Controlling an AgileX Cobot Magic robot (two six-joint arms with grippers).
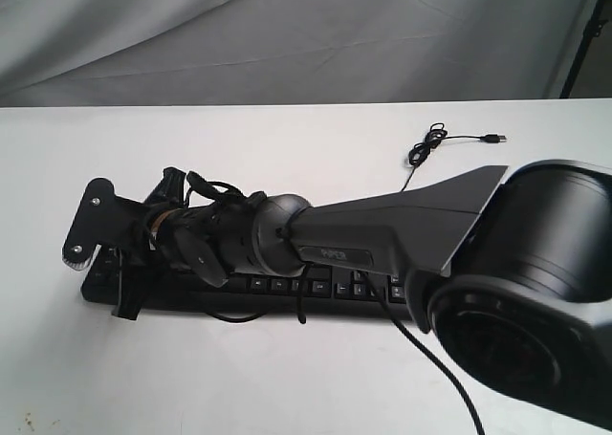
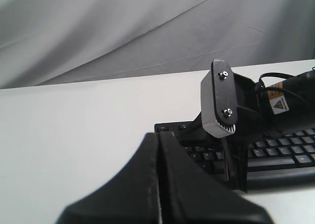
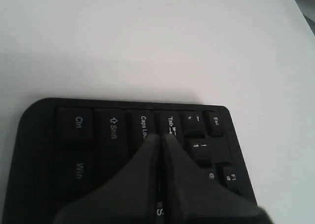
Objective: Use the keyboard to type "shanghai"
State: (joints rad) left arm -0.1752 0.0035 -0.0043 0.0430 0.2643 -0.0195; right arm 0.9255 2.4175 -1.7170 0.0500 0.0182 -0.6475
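The black keyboard (image 1: 330,287) lies along the middle of the white table (image 1: 287,378), largely covered by my right arm, which reaches across to its left end. My right gripper (image 3: 161,136) is shut and empty. Its tips hover low over the keys beside Caps Lock (image 3: 143,126) and Tab (image 3: 171,124), with an "S" legend (image 3: 159,211) showing just behind them. Whether a key is touched I cannot tell. In the exterior view this gripper (image 1: 126,296) points down at the keyboard's left end. My left gripper (image 2: 158,135) is shut and empty, off the keyboard's (image 2: 290,155) left end.
The keyboard's thin USB cable (image 1: 427,148) coils on the table behind it, with the plug (image 1: 494,138) lying loose. A grey cloth backdrop (image 1: 287,33) hangs behind the table. The right arm's large base joint (image 1: 535,292) fills the right foreground.
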